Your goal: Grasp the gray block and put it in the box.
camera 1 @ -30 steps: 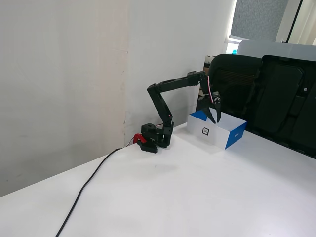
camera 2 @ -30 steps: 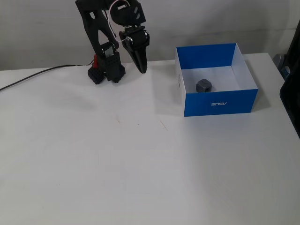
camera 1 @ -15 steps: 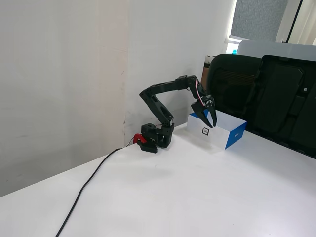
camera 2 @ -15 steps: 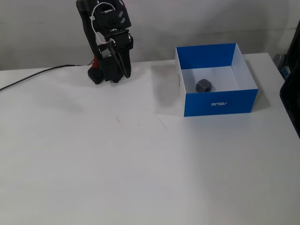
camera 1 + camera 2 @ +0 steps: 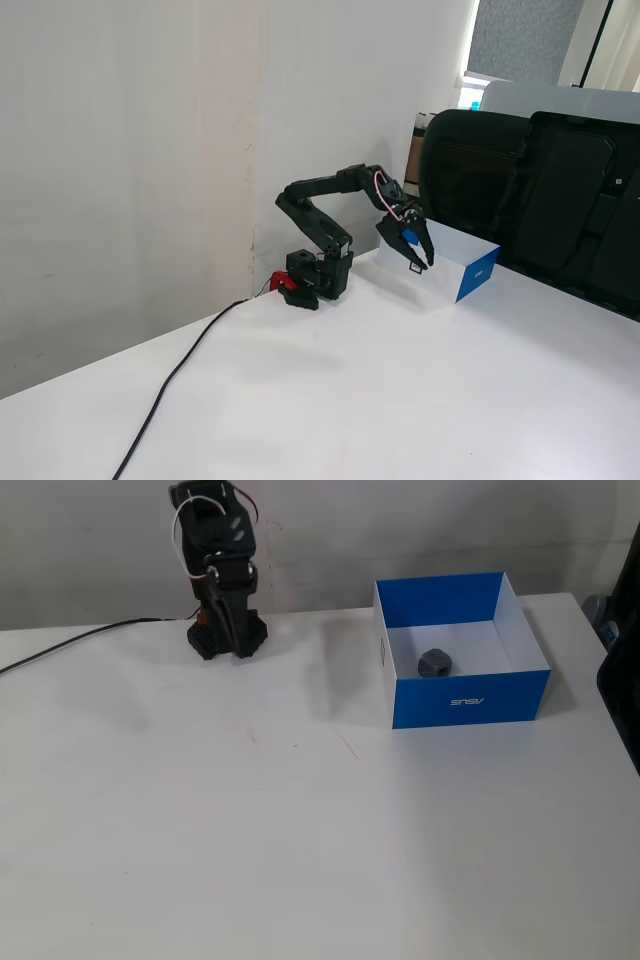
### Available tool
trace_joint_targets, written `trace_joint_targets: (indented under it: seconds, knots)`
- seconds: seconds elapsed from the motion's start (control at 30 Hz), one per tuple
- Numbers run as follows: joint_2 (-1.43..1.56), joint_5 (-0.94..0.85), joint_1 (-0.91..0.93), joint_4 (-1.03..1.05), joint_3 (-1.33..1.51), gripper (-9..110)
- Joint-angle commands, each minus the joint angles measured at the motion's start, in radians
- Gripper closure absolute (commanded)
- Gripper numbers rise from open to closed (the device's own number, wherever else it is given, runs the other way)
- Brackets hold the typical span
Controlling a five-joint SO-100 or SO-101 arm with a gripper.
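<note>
The gray block [image 5: 435, 662] lies inside the box [image 5: 470, 698] on its white floor, near the left front. The box stands on the white table, blue outside with white lettering; in a fixed view it appears as a white and blue box [image 5: 475, 272] behind the gripper. My gripper [image 5: 422, 264] hangs fingers-down above the table, in front of the box's white side, holding nothing. Its jaws stand a little apart. In the other fixed view the arm [image 5: 215, 540] is seen head-on, left of the box, and its fingertips are hard to make out.
The arm's base [image 5: 320, 275] sits by the wall with a red clamp. A black cable [image 5: 175, 375] runs from it across the table toward the front left. Black chairs [image 5: 545, 190] stand behind the box. A small black label [image 5: 382, 652] marks the box's left side.
</note>
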Motion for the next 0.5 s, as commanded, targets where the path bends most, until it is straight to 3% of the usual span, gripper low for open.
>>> trace_joint_targets:
  seconds: [0.0, 0.47]
  knots:
    - [0.094, -0.044, -0.049, -0.104, 0.066, 101]
    - [0.411, -0.107, -0.117, -0.258, 0.426, 101]
